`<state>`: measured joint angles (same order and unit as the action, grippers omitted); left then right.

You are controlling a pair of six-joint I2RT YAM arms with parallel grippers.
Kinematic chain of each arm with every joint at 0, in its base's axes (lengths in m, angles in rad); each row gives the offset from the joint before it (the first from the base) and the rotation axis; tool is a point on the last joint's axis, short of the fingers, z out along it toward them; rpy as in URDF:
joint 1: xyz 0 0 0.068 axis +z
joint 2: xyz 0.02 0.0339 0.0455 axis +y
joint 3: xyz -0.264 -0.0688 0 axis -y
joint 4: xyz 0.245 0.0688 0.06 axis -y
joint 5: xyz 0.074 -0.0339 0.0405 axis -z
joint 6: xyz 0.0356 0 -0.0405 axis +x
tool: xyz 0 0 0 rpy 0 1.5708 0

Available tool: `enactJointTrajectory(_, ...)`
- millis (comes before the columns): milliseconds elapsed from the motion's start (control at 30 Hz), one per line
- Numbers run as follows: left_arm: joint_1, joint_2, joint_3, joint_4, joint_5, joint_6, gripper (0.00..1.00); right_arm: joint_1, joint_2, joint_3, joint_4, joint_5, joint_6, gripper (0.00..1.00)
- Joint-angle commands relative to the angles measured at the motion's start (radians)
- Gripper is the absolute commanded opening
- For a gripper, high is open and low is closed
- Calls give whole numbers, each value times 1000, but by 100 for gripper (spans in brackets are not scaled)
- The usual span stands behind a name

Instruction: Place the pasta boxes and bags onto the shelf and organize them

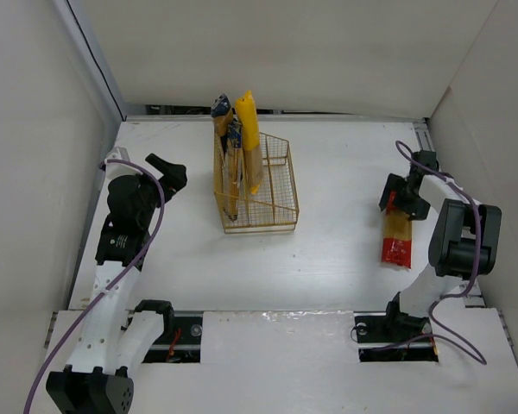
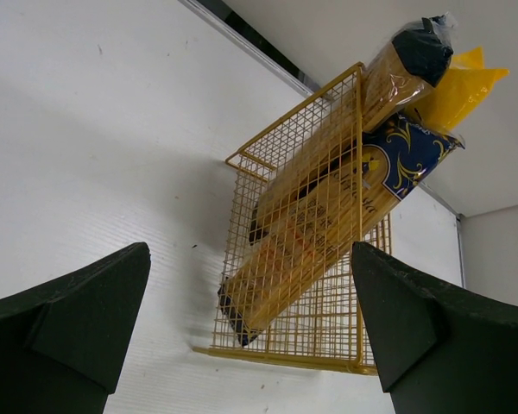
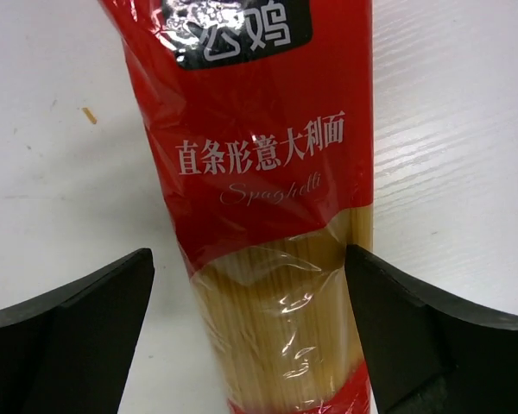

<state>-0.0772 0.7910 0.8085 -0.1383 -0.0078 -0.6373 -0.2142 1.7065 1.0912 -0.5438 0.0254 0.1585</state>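
There are four spaghetti packs, one wire rack and two end effectors. The gold-yellow rack (image 1: 276, 226) stands on the white counter (image 1: 328, 267), near its far middle. Three packs stand leaning inside the rack, all in its left part, with their upper ends rising above the rim: the pack with black end (image 2: 397, 73), the pack with blue end (image 2: 401, 155) and the plain yellow pack (image 1: 251, 138). In the left wrist view the black-ended and the blue-ended pack lie one against the other, and the yellow one is behind them. The fourth pack, the red-ended pack (image 1: 396, 240), lies flat on the counter at the right side, well apart from the rack, its long side pointing toward the back wall. The left end effector (image 1: 171, 169) is to the left of the rack, with its jaws spread wide; it holds nothing and touches nothing. The right end effector (image 3: 249, 254) is over the far part of the red-ended pack, jaws also wide, one finger on each side of it. A strip of bare counter shows between one finger (image 3: 78, 319) and the pack; whether the other finger touches the wrapper cannot be told. The pack is not clamped.
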Motion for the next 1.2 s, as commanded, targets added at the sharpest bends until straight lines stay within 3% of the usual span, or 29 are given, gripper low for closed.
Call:
enactJointTrajectory(0,-3,-3,-5,29,-20,2,100,3,30,22,31,30,6,95)
enactJointTrajectory(33,-3,-3,-5,29,-20,2,100,3,30,22,31,30,6,91)
enactJointTrajectory(133,-3,-3,-5,29,-20,2,100,3,7,0,62,21,6,55)
enactJointTrajectory(200,-3,-3,-5,29,-20,2,100,3,-36,-14,80,-8,6,38)
enactJointTrajectory(267,-3,-3,-5,29,-20,2,100,3,-70,-30,111,-36,-20,30)
enactJointTrajectory(433,-3,-12,-5,29,-20,2,100,3,-232,-65,183,-185,-118,0)
enactJointTrajectory(600,-3,-21,-14,29,-20,2,100,67,-413,-45,294,-379,-186,0)
enactJointTrajectory(767,-3,-39,-14,29,-20,2,100,246,-530,59,383,-475,-197,0)
enactJointTrajectory(1033,-3,-49,-23,39,-20,2,100,585,-539,229,577,-464,-188,0)
enactJointTrajectory(1167,-3,-49,-23,39,-20,2,100,713,-467,283,655,-447,-201,0)
